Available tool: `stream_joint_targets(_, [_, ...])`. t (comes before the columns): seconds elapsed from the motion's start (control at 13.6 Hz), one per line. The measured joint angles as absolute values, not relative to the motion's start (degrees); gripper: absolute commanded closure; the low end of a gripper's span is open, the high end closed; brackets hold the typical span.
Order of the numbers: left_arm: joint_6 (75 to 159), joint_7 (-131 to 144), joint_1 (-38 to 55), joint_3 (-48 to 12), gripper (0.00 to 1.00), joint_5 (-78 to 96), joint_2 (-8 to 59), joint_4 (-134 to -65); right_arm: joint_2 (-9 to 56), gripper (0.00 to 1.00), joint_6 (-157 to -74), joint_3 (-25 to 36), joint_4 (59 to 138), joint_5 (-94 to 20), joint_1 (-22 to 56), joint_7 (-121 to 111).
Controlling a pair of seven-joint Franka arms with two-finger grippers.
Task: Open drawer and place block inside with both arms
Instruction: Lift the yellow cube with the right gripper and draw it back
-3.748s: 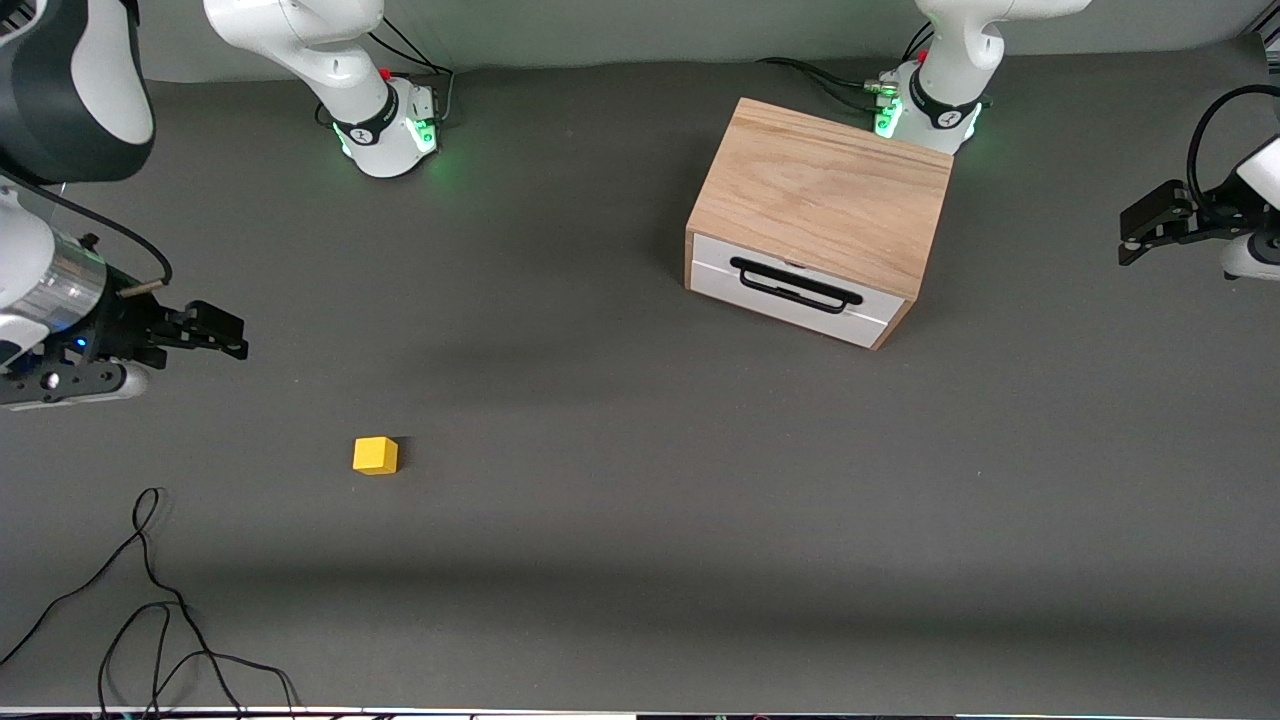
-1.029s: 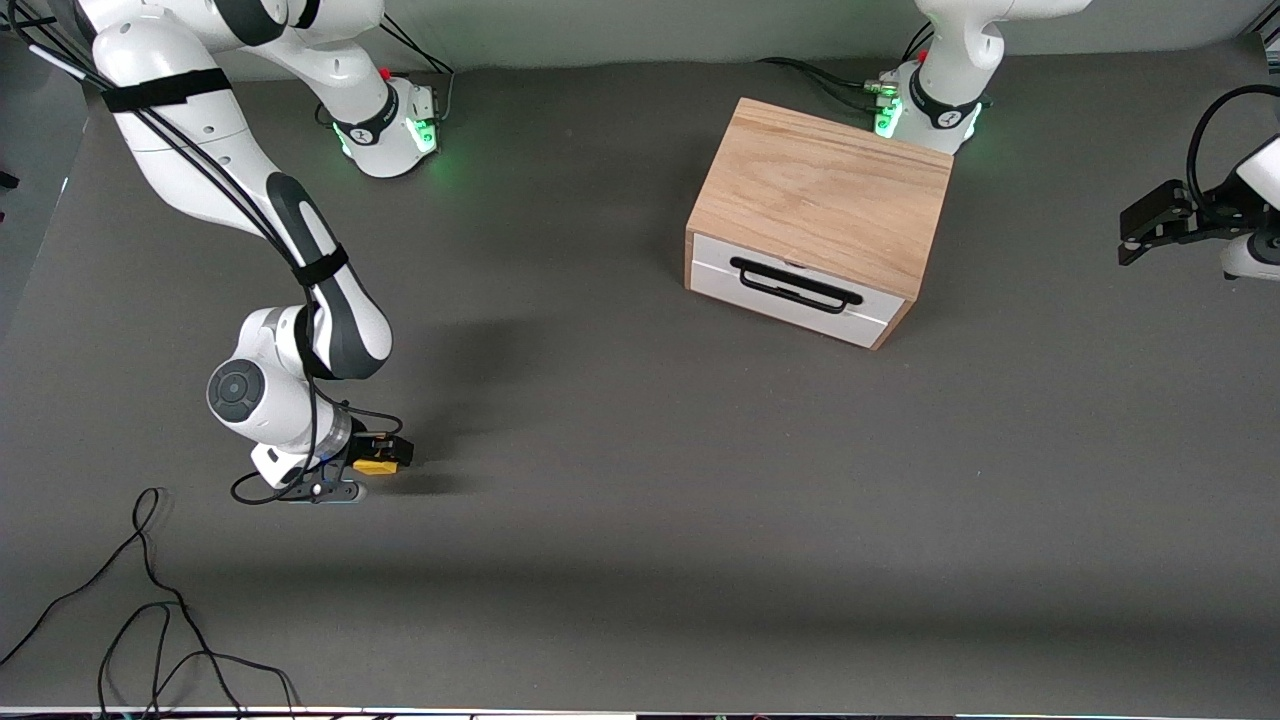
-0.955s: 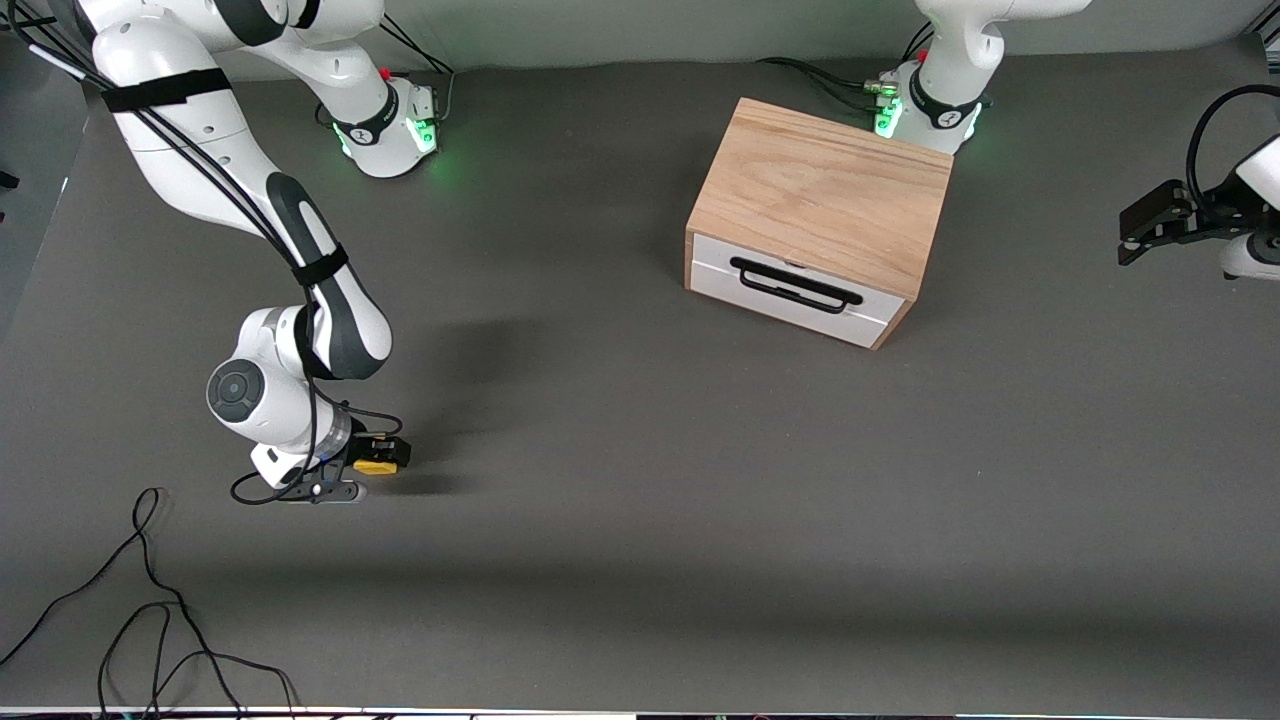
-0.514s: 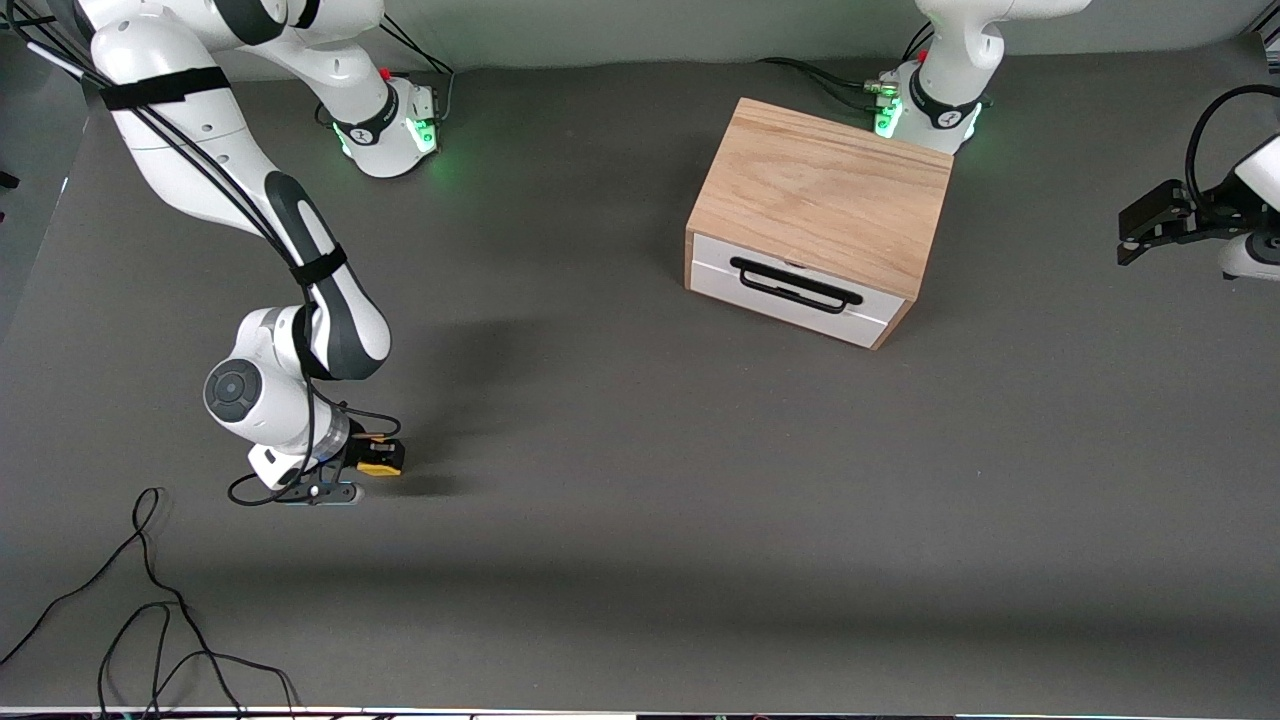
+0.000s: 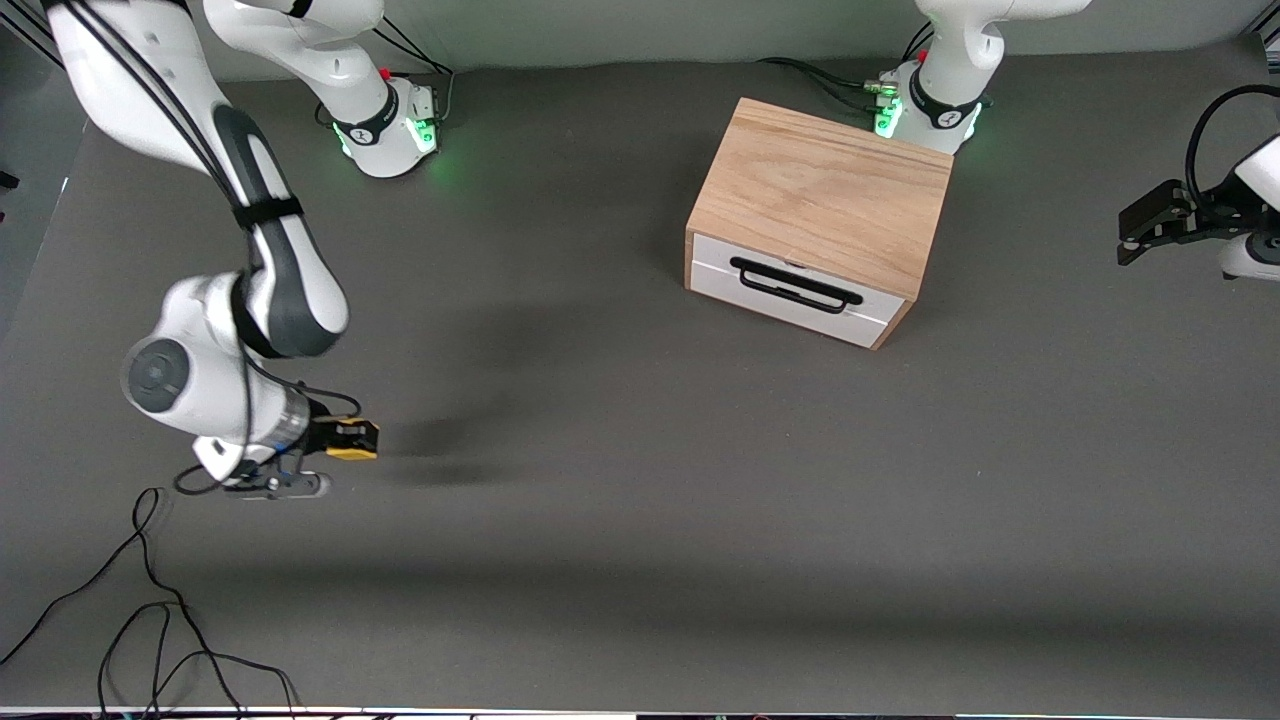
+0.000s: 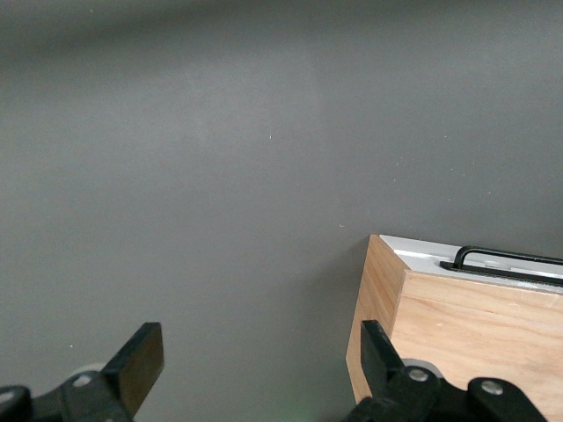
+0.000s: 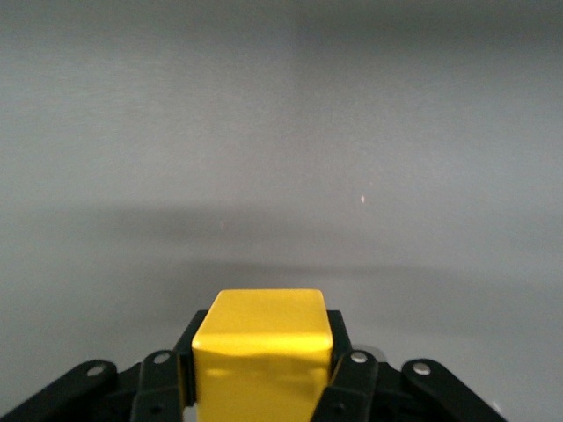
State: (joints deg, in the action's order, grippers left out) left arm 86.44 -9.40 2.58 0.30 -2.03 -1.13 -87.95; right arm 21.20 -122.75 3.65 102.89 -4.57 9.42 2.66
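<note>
My right gripper [image 5: 350,441] is shut on the small yellow block [image 5: 351,452] and holds it above the grey table at the right arm's end; its shadow lies on the mat beside it. In the right wrist view the block [image 7: 261,356] sits clamped between the black fingers [image 7: 350,374]. The drawer [image 5: 795,288], white front with a black bar handle [image 5: 795,284], is closed in the oak box [image 5: 822,192]. My left gripper [image 5: 1135,237] waits open and empty in the air at the left arm's end of the table. Its wrist view shows the box corner [image 6: 457,343] and the handle [image 6: 506,258].
A loose black cable [image 5: 150,610] lies on the table near the front edge at the right arm's end. The two green-lit bases [image 5: 390,125] stand along the back edge, one right by the box. The grey table [image 5: 640,480] spreads between block and box.
My right arm came in from the table's end, closed on the block where it lay and has now lifted it off the table. The left arm has not moved.
</note>
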Motion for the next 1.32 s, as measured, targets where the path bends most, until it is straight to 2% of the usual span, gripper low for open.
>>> stream_joint_targets(0.37, [86.44,-9.40,2.58,0.29,0.00,-2.03,-1.13,-87.94,11.30,0.79,-103.69,3.84,96.97,-1.84,9.41,2.66])
stream_joint_targets(0.66, [86.44,-9.40,2.57,0.29,0.00,-2.03,-1.13,-87.94,5.21,0.82,-95.97,4.80,95.26,-1.63,9.40,2.74])
stream_joint_targets(0.88, [86.44,-9.40,2.57,0.29,0.00,-2.03,-1.13,-87.94,2.19,0.83,-93.08,6.01,95.26,-0.96,9.37,2.93])
stream_joint_targets(1.32, [86.44,-7.97,2.57,0.04,0.00,-1.96,-1.13,-87.94,0.53,0.84,-92.94,8.98,97.03,-0.83,9.34,2.96])
